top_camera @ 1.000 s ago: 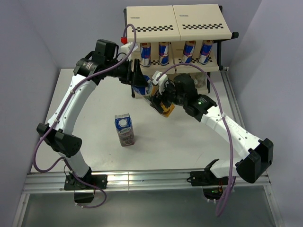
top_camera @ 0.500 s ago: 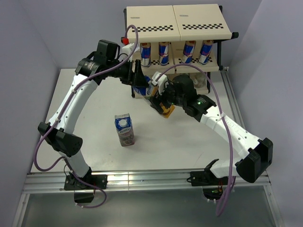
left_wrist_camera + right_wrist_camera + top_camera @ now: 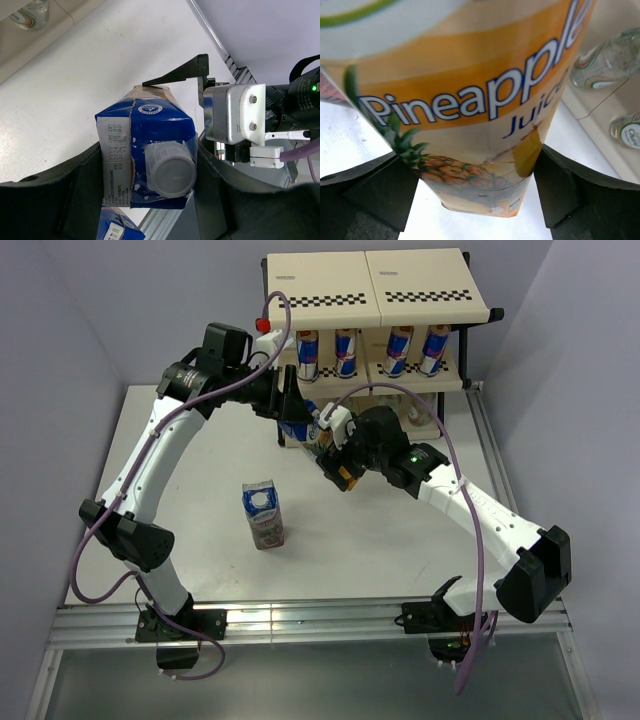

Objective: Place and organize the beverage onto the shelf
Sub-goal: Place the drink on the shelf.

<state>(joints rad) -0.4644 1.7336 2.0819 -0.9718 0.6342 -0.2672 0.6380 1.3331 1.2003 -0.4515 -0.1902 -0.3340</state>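
Observation:
The yellow pineapple juice carton (image 3: 341, 473) hangs tilted in the air in front of the shelf (image 3: 420, 285), held by my left gripper only. My left gripper (image 3: 293, 415) is shut on its blue top, with the white cap (image 3: 169, 170) between the fingers (image 3: 80, 190). My right gripper (image 3: 335, 455) is open at its lower body (image 3: 470, 100), and it also shows in the left wrist view (image 3: 232, 120). The purple carton (image 3: 263, 514) stands upright on the table. Several blue-and-silver cans (image 3: 345, 352) stand on the middle tier. Clear bottles (image 3: 605, 65) stand on the bottom tier.
The white table (image 3: 200, 490) runs out left of the purple carton and in front of it. Metal rails (image 3: 300, 615) border the near edge and the right side. The shelf's top tier carries nothing.
My right gripper has moved down a little. The left arm has barely moved.

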